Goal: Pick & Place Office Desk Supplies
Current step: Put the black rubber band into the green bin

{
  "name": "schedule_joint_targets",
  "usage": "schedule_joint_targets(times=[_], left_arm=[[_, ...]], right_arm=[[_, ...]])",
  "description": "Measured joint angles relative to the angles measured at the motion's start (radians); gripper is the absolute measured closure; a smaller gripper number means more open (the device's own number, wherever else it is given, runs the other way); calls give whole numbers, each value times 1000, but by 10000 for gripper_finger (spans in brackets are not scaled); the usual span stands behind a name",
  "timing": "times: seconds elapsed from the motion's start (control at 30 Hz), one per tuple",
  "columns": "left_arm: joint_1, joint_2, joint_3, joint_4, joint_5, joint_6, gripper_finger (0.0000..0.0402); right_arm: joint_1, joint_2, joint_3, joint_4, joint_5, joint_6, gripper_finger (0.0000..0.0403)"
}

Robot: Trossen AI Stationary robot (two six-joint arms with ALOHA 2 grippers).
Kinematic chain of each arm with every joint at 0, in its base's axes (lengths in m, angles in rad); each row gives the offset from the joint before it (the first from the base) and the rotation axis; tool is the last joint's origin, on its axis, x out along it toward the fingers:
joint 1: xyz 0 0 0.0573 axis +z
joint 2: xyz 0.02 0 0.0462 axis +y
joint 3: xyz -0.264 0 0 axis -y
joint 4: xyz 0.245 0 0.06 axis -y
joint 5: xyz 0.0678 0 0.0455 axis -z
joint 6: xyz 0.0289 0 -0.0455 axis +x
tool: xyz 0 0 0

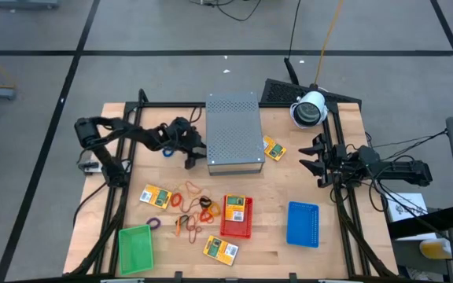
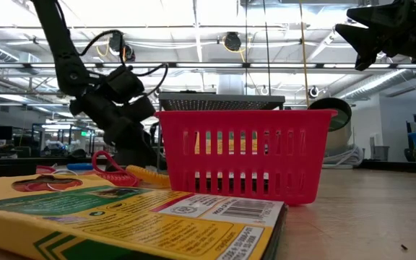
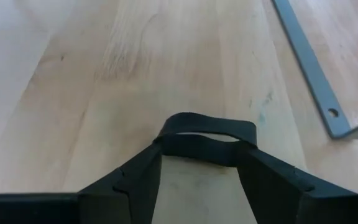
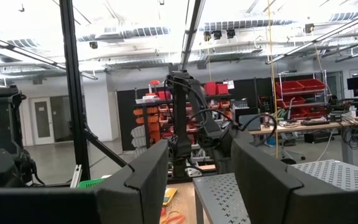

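we have the left hand (image 1: 191, 159) down at the counter (image 1: 289, 189), just beside the left wall of the grey perforated box (image 1: 233, 132). in its wrist view a dark band loop (image 3: 207, 137) is stretched across the two fingertips (image 3: 138, 177), so the fingers stand apart yet are gripping that loop, which keeps it taut and off the wood. we judge this to be a pickup in hand (the band is flat and limp, so hooking it over the tips seems the surest way to carry it).

the right hand (image 1: 318, 159) waits raised over the counter's right side with its fingers spread and nothing between them, clear of the work.

the rest of the supplies lie near the front: yellow-and-green packets (image 1: 156, 196), one of them already inside the red tray (image 1: 237, 216), and a scatter of orange and red loops (image 1: 190, 206) between the packets and that tray. the green tray (image 1: 135, 249) and the blue tray (image 1: 303, 224) hold nothing that we can see, so most of the sorting looks still to be done.
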Motion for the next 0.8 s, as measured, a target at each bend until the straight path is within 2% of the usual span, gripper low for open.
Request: schedule_joint_targets(times=[0.43, 0.63, 0.8], left_arm=[[0, -189, 0, -268, -14, 35, 185], [-3, -244, 0, -274, -61, 37, 185], [-19, -239, 2, -226, -81, 28, 185]], right_arm=[[0, 0, 0, 0, 0, 0, 234], [0, 0, 0, 0, 0, 0, 234], [0, 0, 0, 0, 0, 0, 234]])
